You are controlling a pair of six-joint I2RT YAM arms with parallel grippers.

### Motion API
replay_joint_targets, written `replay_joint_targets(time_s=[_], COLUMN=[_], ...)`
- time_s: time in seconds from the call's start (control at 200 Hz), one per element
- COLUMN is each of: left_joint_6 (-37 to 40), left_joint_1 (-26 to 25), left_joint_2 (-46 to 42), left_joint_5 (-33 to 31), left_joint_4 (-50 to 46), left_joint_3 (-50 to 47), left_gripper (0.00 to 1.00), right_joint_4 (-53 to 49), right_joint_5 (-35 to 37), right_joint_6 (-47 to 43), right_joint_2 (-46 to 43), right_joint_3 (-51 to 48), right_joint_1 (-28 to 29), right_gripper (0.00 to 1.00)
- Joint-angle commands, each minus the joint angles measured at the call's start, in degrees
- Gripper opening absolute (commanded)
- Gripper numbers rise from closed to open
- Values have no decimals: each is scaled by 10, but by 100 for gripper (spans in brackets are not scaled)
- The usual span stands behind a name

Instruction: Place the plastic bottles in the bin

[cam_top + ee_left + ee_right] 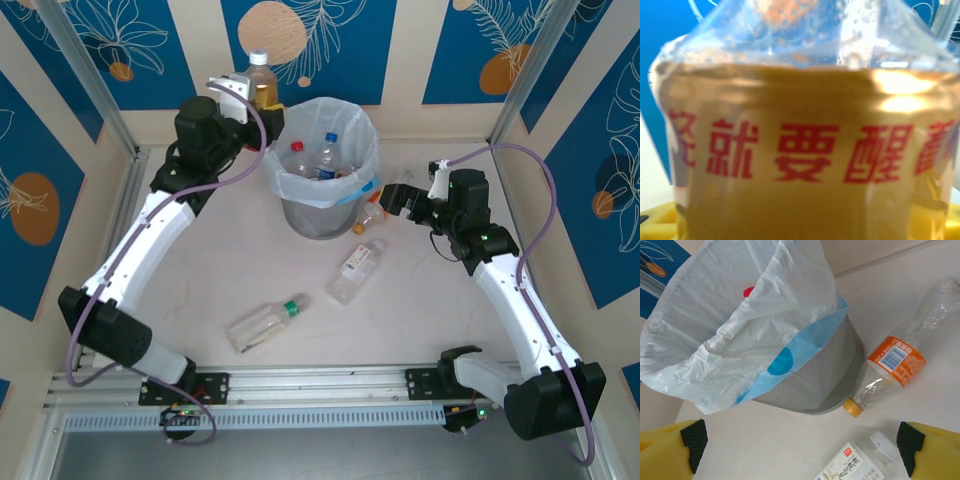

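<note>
Overall light: bright, even and diffuse, falling from above; top view well exposed.
Shadows: soft and short; a faint one at the foot of the bin (315, 222) on the counter (220, 260), another beside the green-capped bottle (265, 325).
Glare: white hotspots upper right on the amber-filled bottle (805, 150); mild sheen on the bag liner (715, 330).
Focus, left wrist: bottle too near the lens; red lettering soft.
Focus, right wrist: orange-label bottle (897, 360) sharp; yellow jaws in the corners blurred.
Distortion: frame posts (85, 75) lean in the top view.
</note>
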Motion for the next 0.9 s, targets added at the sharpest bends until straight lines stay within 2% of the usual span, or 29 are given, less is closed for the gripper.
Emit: replay_joint_targets(time_s=[0.0,0.335,0.575,0.665,0.81,0.895], left_joint_6=[13,-23,58,87,117,120], left_joint_1=[1,-12,-30,-36,-38,-39], left_joint_2=[33,120,156,165,168,167], left_joint_5=[71,145,172,186,205,210], left_joint_4=[14,-4,-42,-72,-109,-120], left_joint_3=[42,88,86,93,96,99], left_gripper=[59,59,61,66,81,87], right_joint_4=[-27,-53,-67,-70,-69,-69], right_joint_5=[24,47,62,63,65,65], right_joint_6=[-18,-24,-25,-24,-22,-21], right_joint_2=[-11,-22,-33,-34,-32,-30], right_joint_3=[24,28,27,25,22,24], right_joint_1=[4,6,6,6,6,6], right_gripper=[100,99,100,100,100,100])
